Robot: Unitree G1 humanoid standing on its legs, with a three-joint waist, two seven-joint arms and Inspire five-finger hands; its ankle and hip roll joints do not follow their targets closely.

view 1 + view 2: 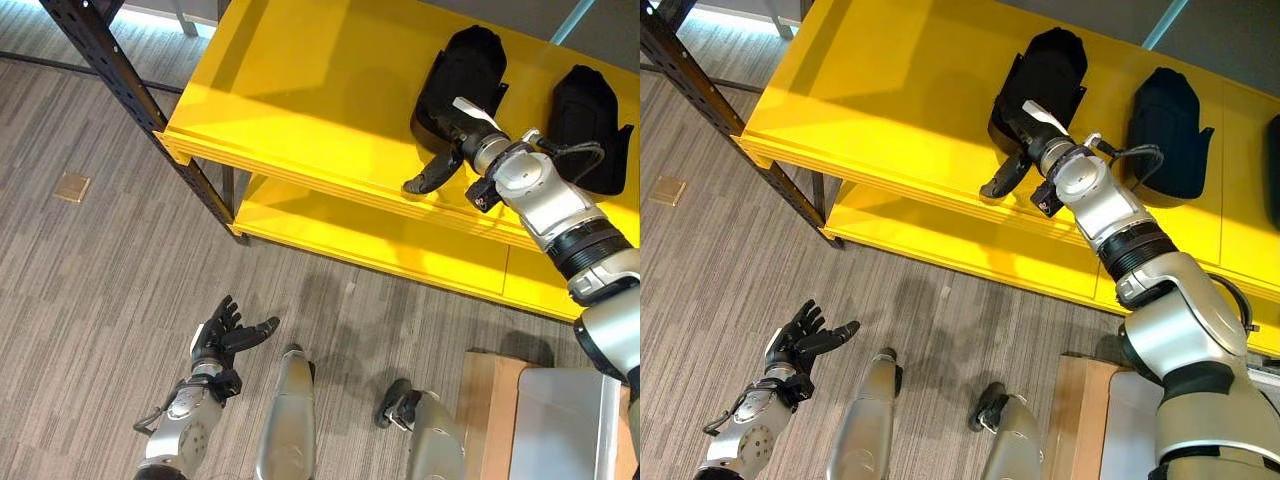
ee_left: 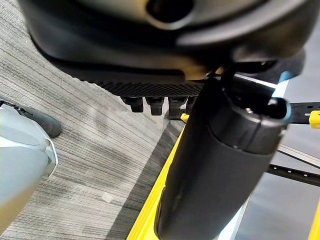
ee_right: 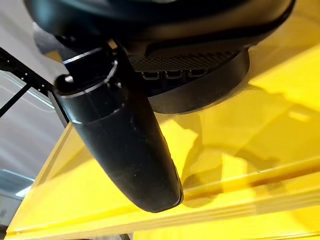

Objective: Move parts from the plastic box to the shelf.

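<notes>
On the glossy yellow shelf (image 1: 300, 90), with its smooth upper board and a second board below, the right hand (image 1: 455, 135) rests on a matte black, rounded moulded part (image 1: 465, 75), fingers hidden against it so I cannot tell whether they grip, thumb jutting toward the shelf's front edge. A second, similar black part (image 1: 590, 125) lies just beside it. The left hand (image 1: 225, 335) hangs low over ribbed grey carpet (image 1: 90, 300), fingers spread and empty.
</notes>
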